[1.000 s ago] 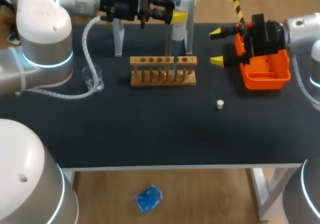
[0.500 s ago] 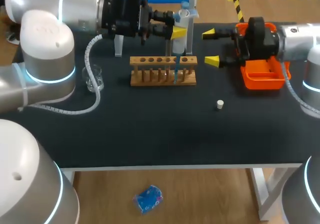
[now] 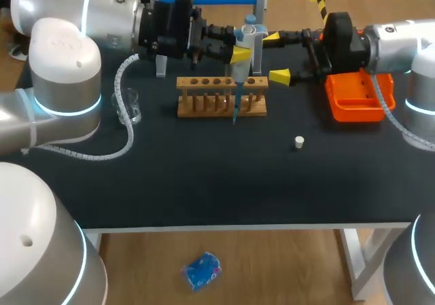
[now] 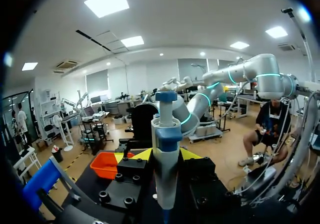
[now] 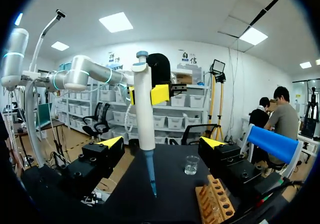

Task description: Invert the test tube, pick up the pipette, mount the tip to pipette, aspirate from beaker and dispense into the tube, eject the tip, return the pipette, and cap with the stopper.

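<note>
**Pipette held above the rack**

Our left gripper [image 3: 239, 45] pinches the pipette [image 3: 246, 39] upright, its blue tip [image 3: 236, 104] down by the wooden test tube rack [image 3: 221, 96] near the worktop's far edge. Our right gripper [image 3: 276, 58] stands spread just beside it. The white stopper [image 3: 299, 141] lies mid-worktop.

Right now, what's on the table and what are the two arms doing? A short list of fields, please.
Left jaws: shut on pipette, blue tip fitted
Right jaws: open, empty, beside the pipette
Tip position: hangs close to wooden rack
Beaker: on table, on rack's left-arm side
Stopper: loose on table, nearer than rack
Orange tray: by right arm
</note>
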